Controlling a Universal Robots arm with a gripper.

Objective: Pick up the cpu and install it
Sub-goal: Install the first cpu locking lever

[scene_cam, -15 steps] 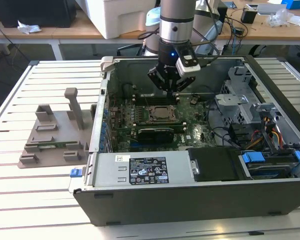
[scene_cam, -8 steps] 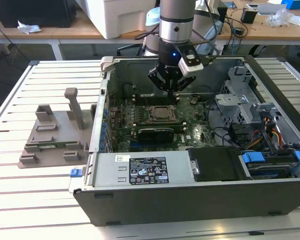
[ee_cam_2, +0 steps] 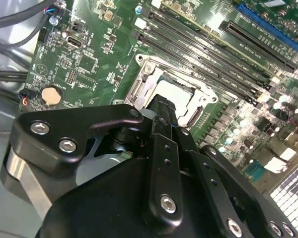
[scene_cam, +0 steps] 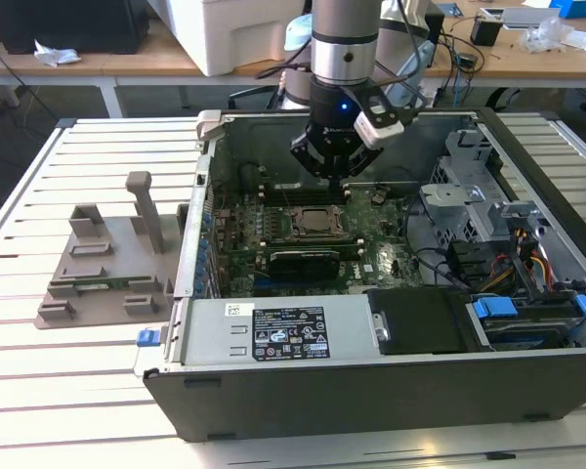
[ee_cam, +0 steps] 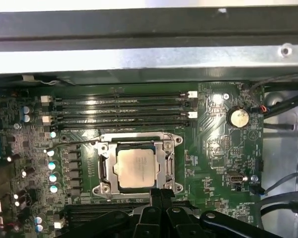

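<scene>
Closest in, the black metal gripper (ee_cam_2: 161, 124) fills the near foreground of the second wrist view, its fingers (ee_cam_2: 164, 163) drawn together to a narrow tip with nothing between them. It hangs just above the silver steel socket frame (ee_cam: 136, 168) on the green motherboard (ee_cam: 213, 148). And there's the cpu (ee_cam: 134, 168), the small flat silver-grey square chip, lying flat and square inside that frame, so I'd say it is already seated. The frame looks to be lying around it, though whether it is latched I can't tell. In the exterior view the gripper (scene_cam: 332, 174) reaches straight down into the open dark grey computer case (scene_cam: 371, 381), which lies on its side on the white slatted worktop (scene_cam: 39, 381), presumably for access from above.
</scene>
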